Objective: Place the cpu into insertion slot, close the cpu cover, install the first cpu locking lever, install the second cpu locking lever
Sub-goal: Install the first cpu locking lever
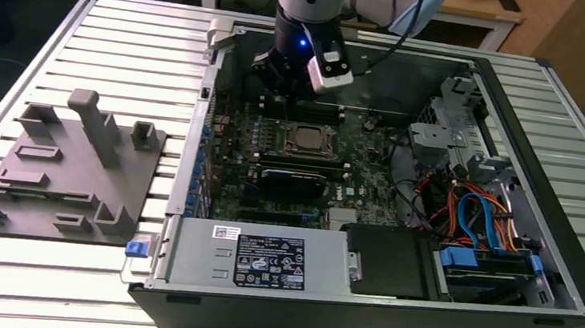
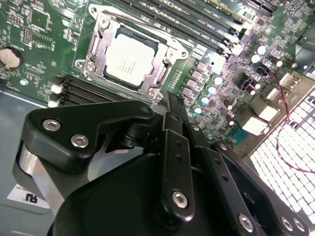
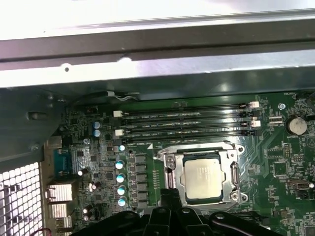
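Open computer case (image 1: 576, 298) lies on a slatted metal tabletop (image 1: 122, 35). A grey moulded fixture (image 1: 65, 182) sits on the tabletop at the exterior view's left, well apart from the case. Inside the case, a power supply box (image 1: 261, 262) is at the near edge, with the green motherboard (image 1: 361, 179) behind it.

The cpu (image 1: 304, 138) is seated in the insertion slot (image 3: 167, 158), silver top facing up, flat and square to the socket. It shows in both wrist views (image 2: 129, 59) (image 3: 205, 177). The cpu cover (image 3: 178, 172) is down over it, the frame lying around the chip's edges and the chip showing through the window. Thin metal lever rods run along the socket sides; whether they are latched cannot be told.

The claw (image 1: 279, 82) hangs from the arm above the board, on the far side of the socket in the exterior view, over the long black memory slots (image 3: 187, 123). It is near the socket but not touching it. In the second wrist view the claw (image 2: 173, 101) points toward the socket edge. Its fingers (image 2: 170, 147) look pressed together with nothing held between them. The dark tip (image 3: 165, 199) sits just beside the cover in the first wrist view.
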`<state>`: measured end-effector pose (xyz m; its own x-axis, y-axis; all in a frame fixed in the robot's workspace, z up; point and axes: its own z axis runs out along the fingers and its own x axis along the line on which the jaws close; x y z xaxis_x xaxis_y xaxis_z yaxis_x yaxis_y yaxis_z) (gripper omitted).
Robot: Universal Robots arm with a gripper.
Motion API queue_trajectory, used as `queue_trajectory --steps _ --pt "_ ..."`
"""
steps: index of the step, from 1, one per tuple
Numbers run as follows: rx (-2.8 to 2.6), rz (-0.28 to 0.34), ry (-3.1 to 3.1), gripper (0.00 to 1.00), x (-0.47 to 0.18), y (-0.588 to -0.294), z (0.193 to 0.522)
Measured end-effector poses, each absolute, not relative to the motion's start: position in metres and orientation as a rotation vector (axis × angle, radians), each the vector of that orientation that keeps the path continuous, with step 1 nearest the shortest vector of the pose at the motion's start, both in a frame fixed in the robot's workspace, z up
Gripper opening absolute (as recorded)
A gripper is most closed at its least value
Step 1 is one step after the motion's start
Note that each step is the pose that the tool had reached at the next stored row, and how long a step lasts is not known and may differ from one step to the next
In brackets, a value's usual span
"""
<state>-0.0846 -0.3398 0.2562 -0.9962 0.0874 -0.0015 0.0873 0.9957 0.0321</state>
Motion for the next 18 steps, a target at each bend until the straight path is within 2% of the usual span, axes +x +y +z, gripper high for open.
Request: queue_trajectory --steps 18 --pt "0.137 0.05 3.135 0.1 -0.097 -0.335 0.255"
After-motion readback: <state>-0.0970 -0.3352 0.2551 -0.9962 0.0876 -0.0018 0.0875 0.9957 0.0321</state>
